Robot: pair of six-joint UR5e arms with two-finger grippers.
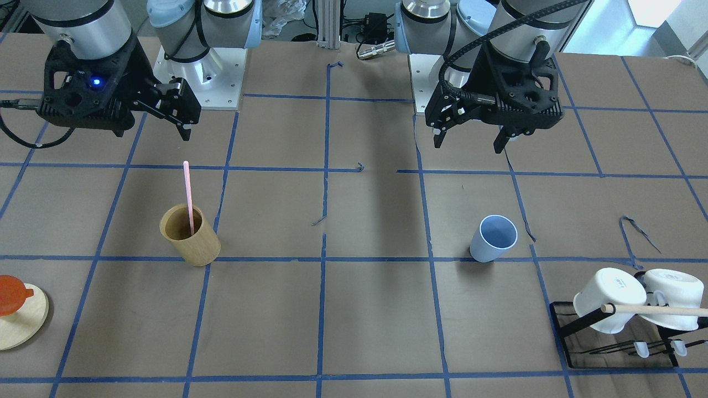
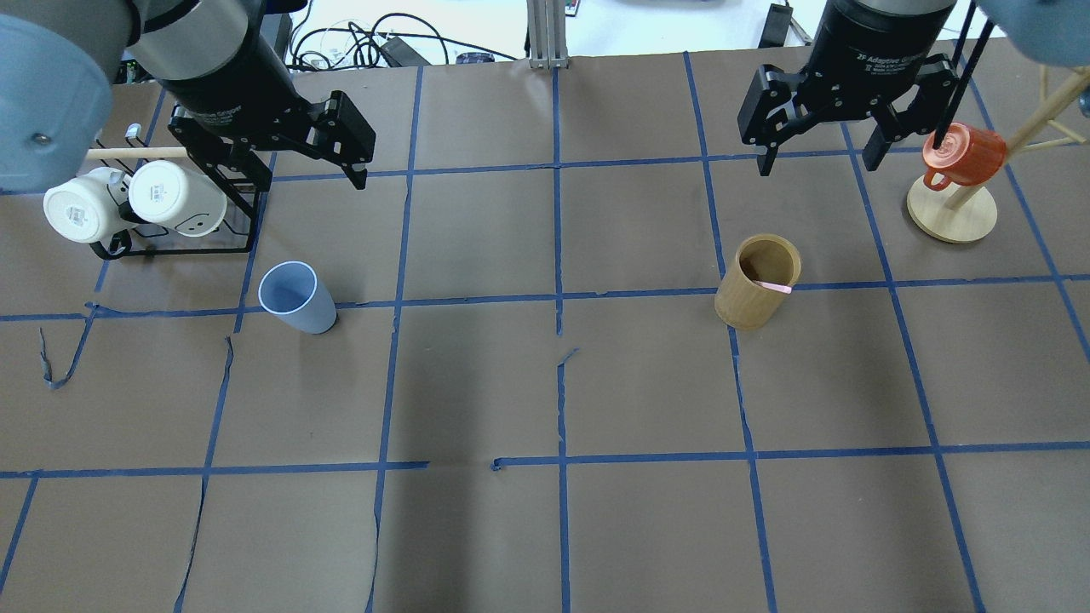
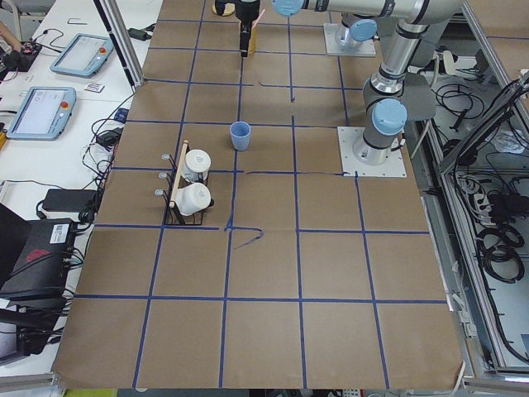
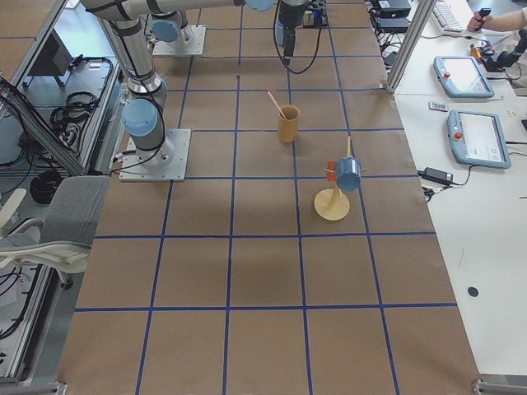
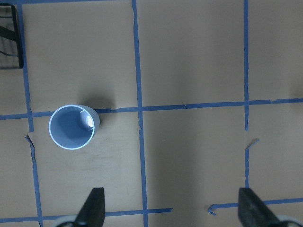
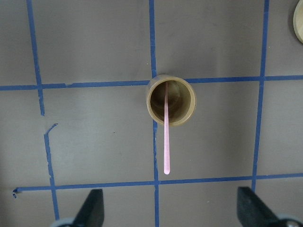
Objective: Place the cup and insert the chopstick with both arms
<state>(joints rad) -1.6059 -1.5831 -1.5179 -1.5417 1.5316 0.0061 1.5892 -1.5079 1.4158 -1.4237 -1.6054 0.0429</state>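
The light-blue cup stands upright and empty on the table, also in the overhead view and the left wrist view. My left gripper hangs open above the table, back from the cup and apart from it. The pale-pink chopstick leans inside a tan wooden cup, also in the right wrist view. My right gripper is open and empty, high above and apart from the wooden cup.
A black rack with two white mugs and a wooden rod stands beside the blue cup's side of the table. A wooden mug tree with an orange mug stands near the right gripper.
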